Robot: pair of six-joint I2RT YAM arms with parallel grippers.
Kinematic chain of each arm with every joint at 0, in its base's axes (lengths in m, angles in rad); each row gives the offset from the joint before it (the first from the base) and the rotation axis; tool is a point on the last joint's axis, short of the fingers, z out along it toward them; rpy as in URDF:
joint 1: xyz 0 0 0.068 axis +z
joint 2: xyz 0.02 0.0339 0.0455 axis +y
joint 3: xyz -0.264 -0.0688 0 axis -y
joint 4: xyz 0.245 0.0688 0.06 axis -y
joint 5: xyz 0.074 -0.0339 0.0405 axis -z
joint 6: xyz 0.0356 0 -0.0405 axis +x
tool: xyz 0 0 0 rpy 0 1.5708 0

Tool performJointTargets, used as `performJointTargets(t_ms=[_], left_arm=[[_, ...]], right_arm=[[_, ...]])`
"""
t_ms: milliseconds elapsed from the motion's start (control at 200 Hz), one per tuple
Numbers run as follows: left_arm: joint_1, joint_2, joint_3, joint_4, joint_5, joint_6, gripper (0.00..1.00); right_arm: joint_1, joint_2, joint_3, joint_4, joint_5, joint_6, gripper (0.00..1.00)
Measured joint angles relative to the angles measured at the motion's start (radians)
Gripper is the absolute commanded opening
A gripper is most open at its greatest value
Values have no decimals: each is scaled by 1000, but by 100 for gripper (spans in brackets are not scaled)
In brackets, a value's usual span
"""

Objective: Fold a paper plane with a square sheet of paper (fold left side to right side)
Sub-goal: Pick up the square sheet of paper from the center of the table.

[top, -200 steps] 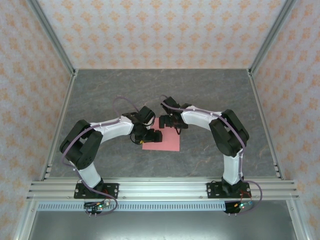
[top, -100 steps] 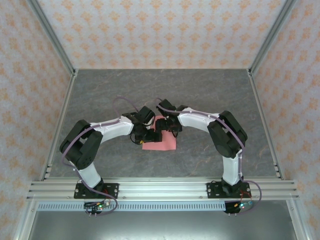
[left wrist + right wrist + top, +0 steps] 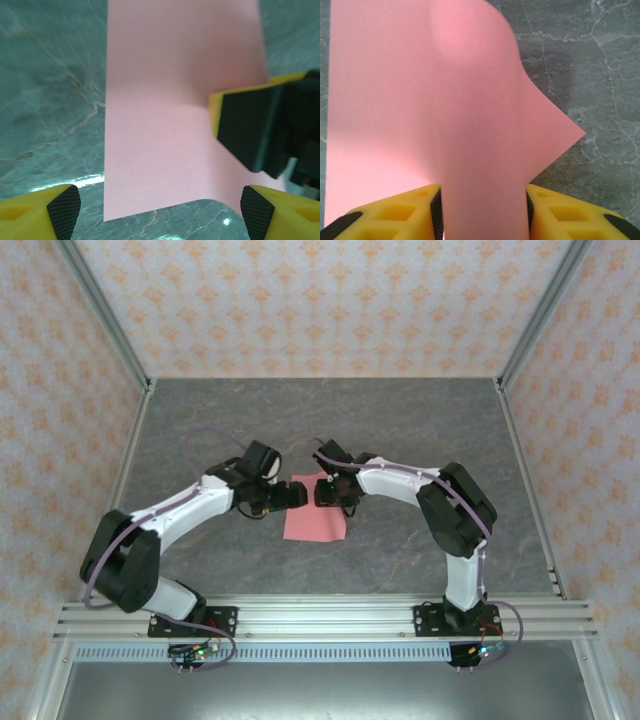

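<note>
paper: square sheet of paper (image 3: 317, 512) on table (image 3: 400, 430), curled up between right fingers
right end effector (image 3: 482, 212): closing on curled-up paper
left end effector (image 3: 155, 210): spread, at paper's left edge

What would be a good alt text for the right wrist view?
A salmon-pink sheet of paper rises in a curl between the right gripper's yellow fingers, its far corner resting on the grey marbled table.

One square sheet of paper (image 3: 316, 515), two arms.

Matt pink square sheet of paper (image 3: 165, 115) lies on a glossy, marble-veined table (image 3: 45, 90).
</note>
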Motion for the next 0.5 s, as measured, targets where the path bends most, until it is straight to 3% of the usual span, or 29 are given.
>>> performJointTargets(t_ms=[170, 500], left_arm=[[97, -101, -12, -13, 39, 11, 88], [281, -256, -74, 42, 225, 8, 90]], right_arm=[[-41, -74, -72, 76, -89, 7, 42], [-167, -330, -249, 275, -319, -6, 40]])
